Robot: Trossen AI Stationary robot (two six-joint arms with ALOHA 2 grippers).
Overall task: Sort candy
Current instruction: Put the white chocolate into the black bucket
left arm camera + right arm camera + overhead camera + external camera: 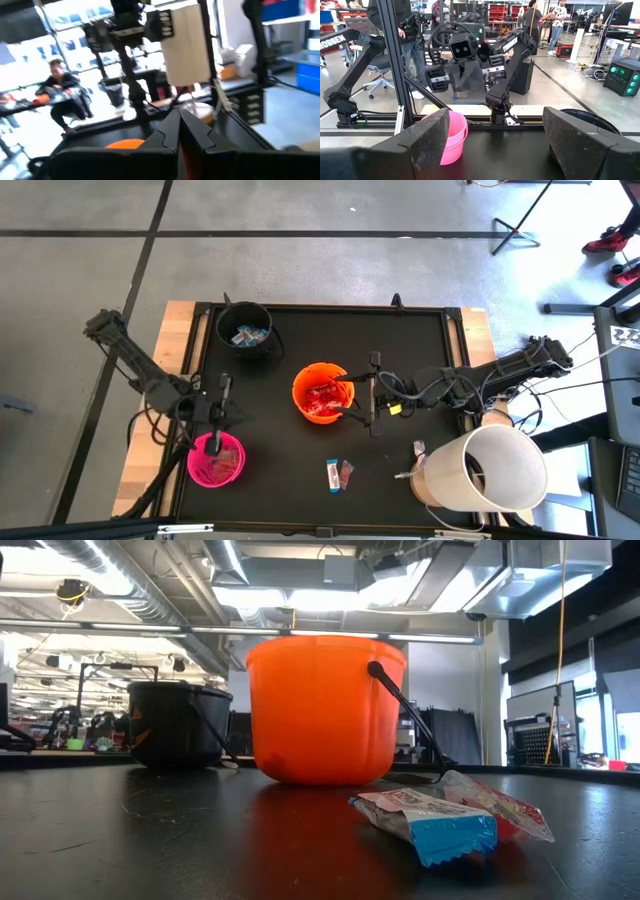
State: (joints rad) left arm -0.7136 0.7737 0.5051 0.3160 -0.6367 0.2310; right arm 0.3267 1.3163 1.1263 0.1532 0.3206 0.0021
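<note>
Over the small pink plastic bucket point(216, 459) hangs the left gripper point(222, 383), fingers pressed together on nothing visible, likely just emptied. Beside the orange plastic bucket point(322, 392), the right gripper point(374, 394) stands spread, probably readying for the blue-and-white wrapped candy bar point(333, 473).

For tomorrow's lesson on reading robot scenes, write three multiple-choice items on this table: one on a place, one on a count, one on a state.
1. Where do the loose candy wrappers lie?
A. In the pink bucket
B. On the black mat, near the front edge
C. On the floor

2. How many small buckets stand on the table?
A. Two
B. Three
C. Five

3. How is the right hand set?
A. Open
B. Shut on candy
C. Shut on a bucket handle

Answers:
1 B, they lie on the mat, outside every bucket.
2 B, the black bucket, orange bucket and pink bucket.
3 A, the right wrist view shows its fingers wide apart.
</note>
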